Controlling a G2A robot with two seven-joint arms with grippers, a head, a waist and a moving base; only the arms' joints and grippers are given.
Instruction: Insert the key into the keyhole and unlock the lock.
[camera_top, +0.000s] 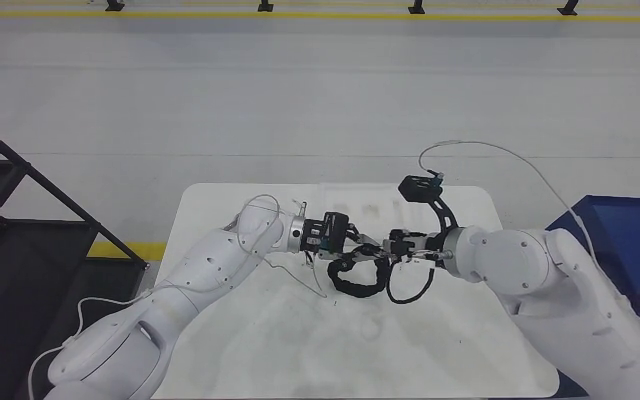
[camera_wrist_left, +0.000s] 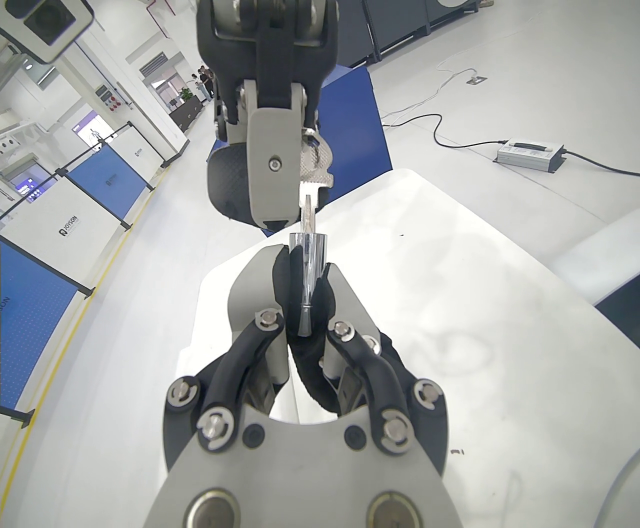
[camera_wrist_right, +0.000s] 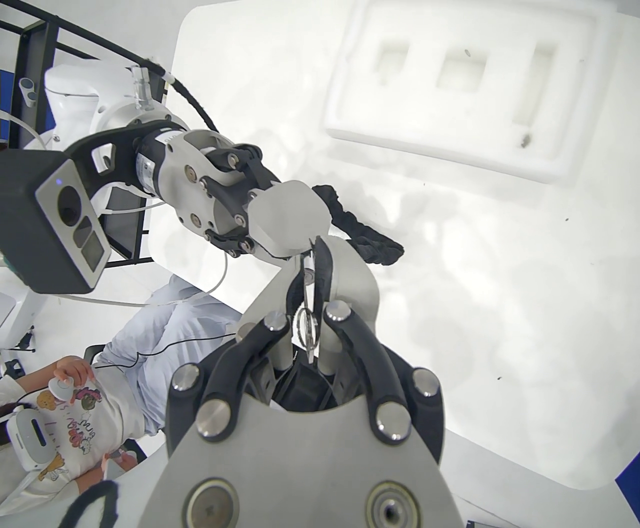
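Observation:
My left gripper (camera_wrist_left: 306, 265) is shut on the lock's chrome cylinder (camera_wrist_left: 311, 255), held above the white table (camera_top: 250, 340). The lock's black cable (camera_wrist_right: 362, 232) hangs in a loop (camera_top: 356, 283) below the two grippers. Facing it, my right gripper (camera_wrist_right: 312, 260) is slightly open and opening around the silver key's flat head. The key's blade meets the end face of the cylinder, in line with it; how deep it sits I cannot tell. Seen from above, the left gripper (camera_top: 350, 243) and right gripper (camera_top: 386, 246) meet tip to tip over the table's middle.
A white foam tray (camera_wrist_right: 465, 90) with several cut-out pockets lies on the table's far part. A blue bin (camera_top: 610, 215) stands off the table's right side and a black metal rack (camera_top: 40, 230) off its left.

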